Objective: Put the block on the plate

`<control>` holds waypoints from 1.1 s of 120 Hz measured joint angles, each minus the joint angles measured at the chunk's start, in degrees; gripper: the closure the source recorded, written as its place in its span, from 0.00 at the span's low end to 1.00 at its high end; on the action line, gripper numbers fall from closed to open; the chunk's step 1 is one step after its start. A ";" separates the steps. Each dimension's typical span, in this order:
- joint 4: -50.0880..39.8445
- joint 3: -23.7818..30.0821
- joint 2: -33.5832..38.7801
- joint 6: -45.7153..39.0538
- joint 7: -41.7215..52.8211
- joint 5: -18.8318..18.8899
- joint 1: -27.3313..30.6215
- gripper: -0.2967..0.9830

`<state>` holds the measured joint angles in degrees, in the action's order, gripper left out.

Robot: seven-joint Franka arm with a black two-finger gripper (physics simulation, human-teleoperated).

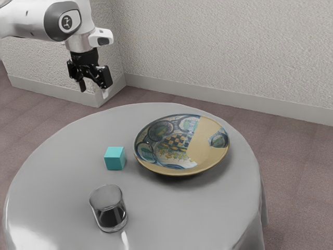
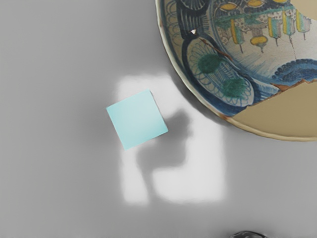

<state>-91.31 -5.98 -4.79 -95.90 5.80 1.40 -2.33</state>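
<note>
In the exterior view, saw the block (image 1: 115, 158) on the table (image 1: 62, 161), just left of the plate (image 1: 177, 146), with a gap between. Found the plate on the table's far right part. Noted the glass (image 1: 108, 208) on the table too, nearer than both, before the block and left of the plate. Saw the wall (image 1: 223, 47) behind, beyond the table's far edge.

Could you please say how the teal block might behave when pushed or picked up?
The block looks rigid, with crisp, straight edges, so it should hardly squash. Sitting on a flat face, it would probably slide rather than roll if nudged.
</note>
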 joint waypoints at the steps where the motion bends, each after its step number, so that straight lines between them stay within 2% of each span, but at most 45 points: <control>1: -0.01 0.00 -0.01 0.00 0.02 0.00 0.00 0.23; 26: -0.39 0.00 -0.03 0.24 0.42 0.03 0.01 0.23; 58: -8.90 -0.09 0.59 -0.24 1.77 -0.98 0.06 0.23; 90: -11.39 -0.09 -0.97 -8.25 18.79 0.77 0.12 0.23; 132: -12.17 -0.09 -10.15 -18.88 39.80 3.65 2.20 0.23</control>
<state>-103.48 -6.06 -14.94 -114.78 45.59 5.05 -0.13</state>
